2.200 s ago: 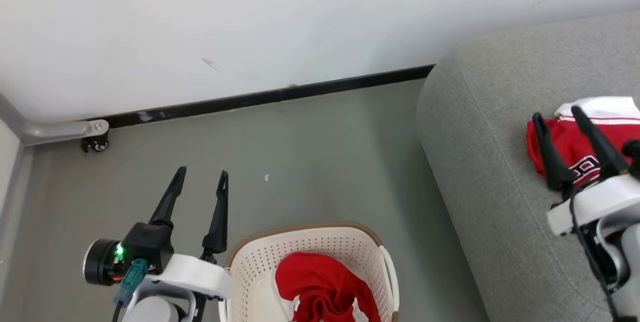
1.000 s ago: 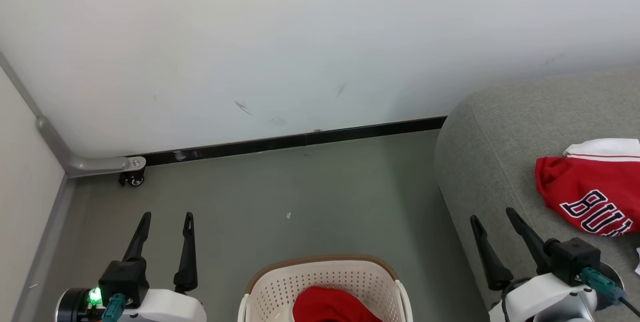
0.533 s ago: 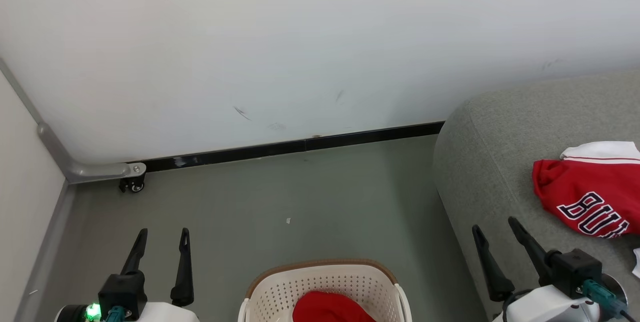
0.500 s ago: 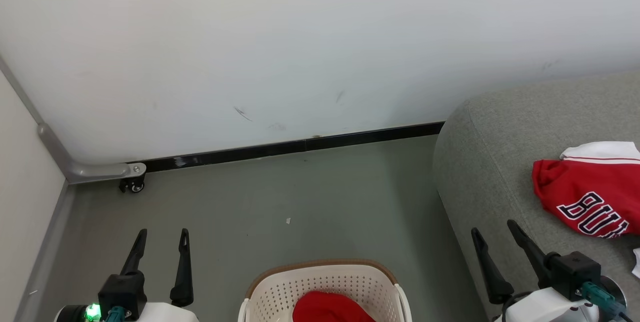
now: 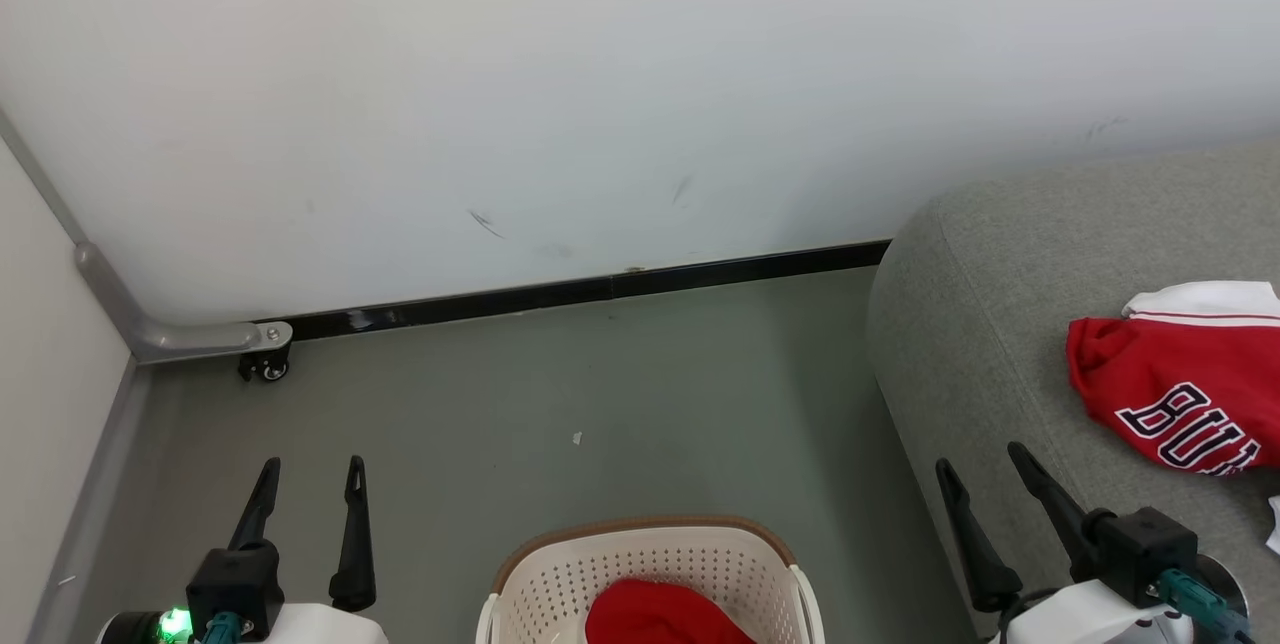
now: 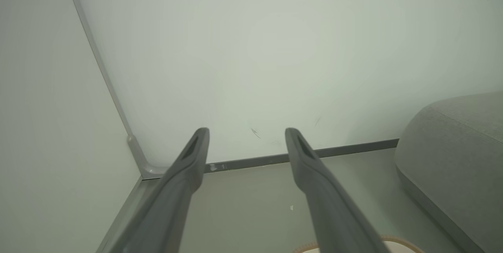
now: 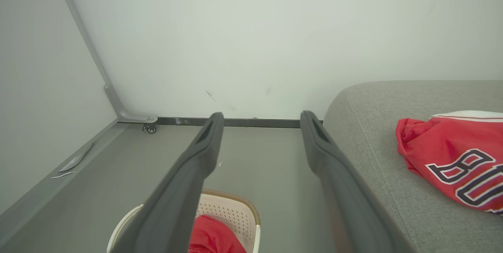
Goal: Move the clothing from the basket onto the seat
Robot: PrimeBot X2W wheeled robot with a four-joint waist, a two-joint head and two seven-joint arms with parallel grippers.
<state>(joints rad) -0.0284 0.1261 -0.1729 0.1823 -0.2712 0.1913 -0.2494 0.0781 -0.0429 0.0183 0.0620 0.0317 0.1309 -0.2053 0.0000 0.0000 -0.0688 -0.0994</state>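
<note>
Between your left gripper [image 5: 311, 464] and right gripper [image 5: 978, 456], both spread and empty, clothing [image 5: 660, 614] sits in the basket [image 5: 640, 527]. Pinch a thick fold deep, then lift clear of the rim.

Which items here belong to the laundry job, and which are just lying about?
Job: basket; red garment inside it; lettered red garment on the sofa; left gripper and right gripper, both open and empty.

Lying about: caster wheel; white speck on the floor; skirting board.
</note>
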